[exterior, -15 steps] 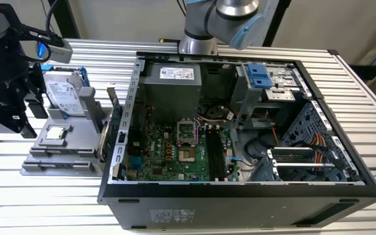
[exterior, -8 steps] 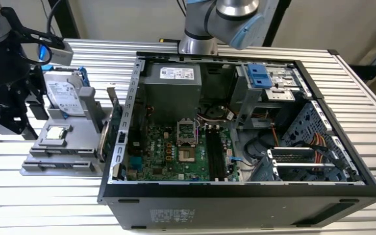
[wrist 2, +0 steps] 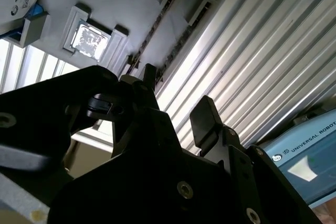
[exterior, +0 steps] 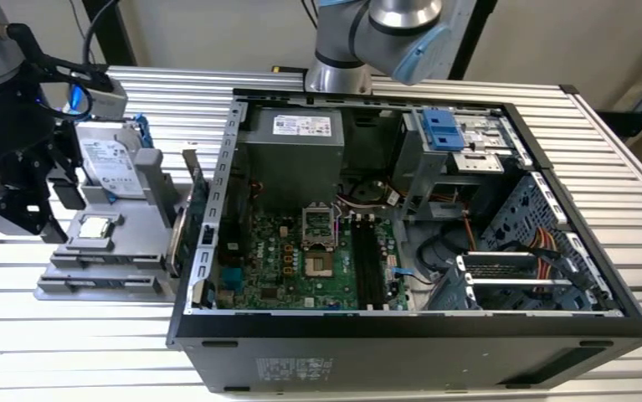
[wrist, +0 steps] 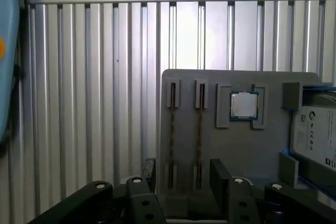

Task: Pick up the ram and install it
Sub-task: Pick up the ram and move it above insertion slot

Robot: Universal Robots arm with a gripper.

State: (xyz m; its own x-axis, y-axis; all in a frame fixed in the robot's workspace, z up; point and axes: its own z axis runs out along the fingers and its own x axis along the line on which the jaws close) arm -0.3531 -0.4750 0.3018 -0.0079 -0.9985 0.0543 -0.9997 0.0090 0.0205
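Observation:
Two ram sticks stand on edge in slots of the grey holder [wrist: 241, 156], side by side. One ram stick [wrist: 172, 129] and the other [wrist: 200, 129] show edge-on in the first wrist view, and both ram sticks show in the second wrist view. My gripper [wrist: 184, 177] hovers over one end of the sticks, open, holding nothing. Its black fingers [wrist: 219, 174] stand wider apart than the two sticks together. In the exterior view my gripper [exterior: 47, 208] hangs at the left end of the holder [exterior: 109, 289].
On the holder, a silver CPU chip [wrist: 243, 105] sits beside the sticks, with a hard drive [wrist: 315, 135] in a blue frame beyond it. The open computer case [exterior: 410, 322] lies at the exterior view's right, its motherboard [exterior: 287, 260] and memory slots [exterior: 367, 260] exposed. The table [exterior: 97, 352] is ribbed metal.

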